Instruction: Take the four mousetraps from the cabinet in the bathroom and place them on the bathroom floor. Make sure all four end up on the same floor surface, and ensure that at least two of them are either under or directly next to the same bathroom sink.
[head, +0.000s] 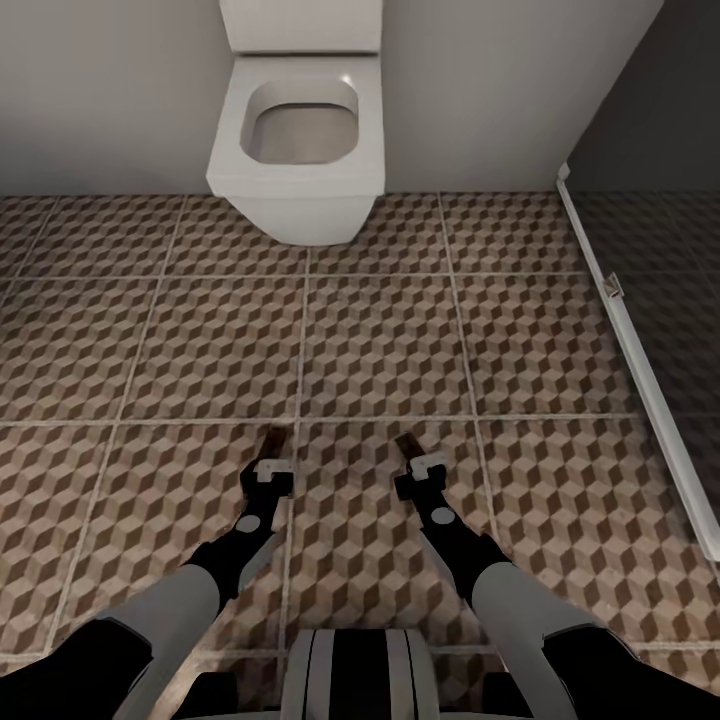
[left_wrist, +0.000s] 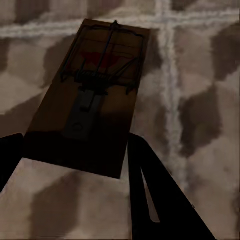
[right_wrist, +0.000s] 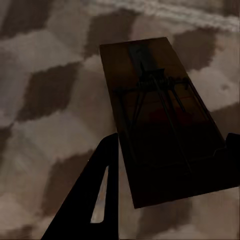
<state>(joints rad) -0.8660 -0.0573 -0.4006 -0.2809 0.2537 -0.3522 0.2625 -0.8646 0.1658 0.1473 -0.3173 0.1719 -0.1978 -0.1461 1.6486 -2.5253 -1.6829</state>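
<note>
I am facing a white toilet (head: 300, 150) set against a pale wall (head: 100, 90), with both arms reaching forward and down over the bathroom floor (head: 380, 340). The cube-patterned tiles are running from the wall back to my base. A dark glass shower wall (head: 660, 300) with a white bottom rail is standing at my right.

My left tool (head: 270, 468) is gripping a mousetrap (head: 272, 442); in the head view the brown board is sticking out beyond the fingertips, just above a grout line. In the left wrist view the mousetrap (left_wrist: 92, 95) is lying flat between my two dark fingers (left_wrist: 160, 200), which are closing on its near end. Its wire parts and red bit are facing up, and the tiles are showing blurred behind it.

My right tool (head: 418, 470) is gripping a second mousetrap (head: 407, 446), the board poking forward past the fingertips, tilted a little toward my left. In the right wrist view this mousetrap (right_wrist: 160, 115) is sitting between the fingers (right_wrist: 95, 200), wire side up, its near end pinched.

Both boards are hanging over the floor between me and the toilet, near each other. I cannot tell whether either is touching the tiles.
</note>
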